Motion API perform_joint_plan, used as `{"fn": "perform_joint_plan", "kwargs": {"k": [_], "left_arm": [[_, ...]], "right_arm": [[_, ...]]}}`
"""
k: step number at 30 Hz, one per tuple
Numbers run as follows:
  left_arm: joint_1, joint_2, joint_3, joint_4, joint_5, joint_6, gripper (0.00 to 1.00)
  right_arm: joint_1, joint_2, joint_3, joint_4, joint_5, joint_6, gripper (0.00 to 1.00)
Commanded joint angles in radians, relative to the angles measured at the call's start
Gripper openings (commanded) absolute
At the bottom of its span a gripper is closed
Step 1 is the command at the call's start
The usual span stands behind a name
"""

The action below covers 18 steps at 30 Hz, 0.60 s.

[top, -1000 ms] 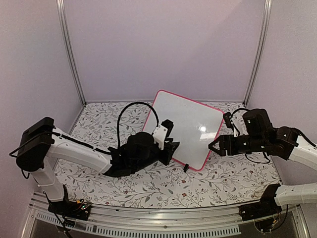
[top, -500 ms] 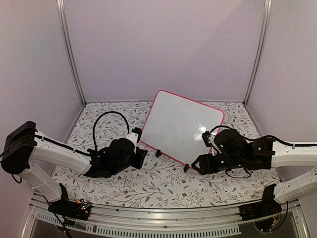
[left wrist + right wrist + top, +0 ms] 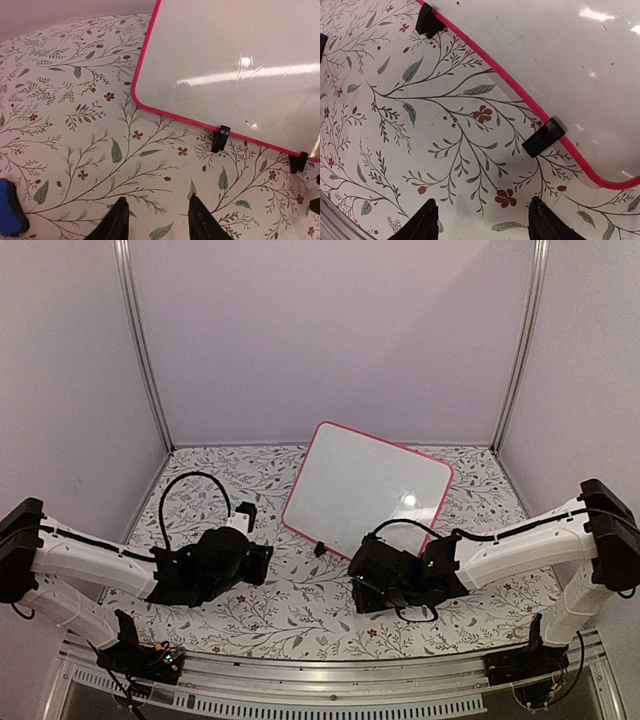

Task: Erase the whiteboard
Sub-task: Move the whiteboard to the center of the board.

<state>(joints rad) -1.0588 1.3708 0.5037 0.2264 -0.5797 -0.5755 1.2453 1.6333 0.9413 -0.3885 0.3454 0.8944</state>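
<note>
l claw [image 3: 156,201] & r claw [image 3: 481,202] gaping by blank whiteboard [image 3: 366,498]

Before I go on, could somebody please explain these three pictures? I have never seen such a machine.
This is a robot with two arms, the left arm and the right arm, fixed at the near edge of a table with a flower pattern. The wide picture comes from a camera above and behind them. The other two come from a camera on each wrist, so the dark prongs at the bottom are the left gripper and the right gripper. On the table are a whiteboard with a pink-red frame, no writing visible, and a blue eraser near the left gripper. Both grippers are open and hold nothing.
</note>
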Motion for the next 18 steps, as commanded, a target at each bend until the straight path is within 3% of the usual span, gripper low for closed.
{"fn": "perform_joint_plan", "kwargs": {"k": [1, 9, 18], "left_arm": [[0.009, -0.093, -0.031, -0.069, -0.062, -0.055, 0.40], [0.001, -0.209, -0.062, -0.139, -0.098, -0.088, 0.40], [-0.018, -0.211, -0.060, -0.135, -0.099, -0.084, 0.40]], "right_arm": [[0.004, 0.056, 0.034, 0.004, 0.122, 0.067, 0.58], [-0.018, 0.169, 0.087, -0.009, 0.185, 0.065, 0.53], [-0.053, 0.235, 0.098, 0.001, 0.242, 0.067, 0.46]]}}
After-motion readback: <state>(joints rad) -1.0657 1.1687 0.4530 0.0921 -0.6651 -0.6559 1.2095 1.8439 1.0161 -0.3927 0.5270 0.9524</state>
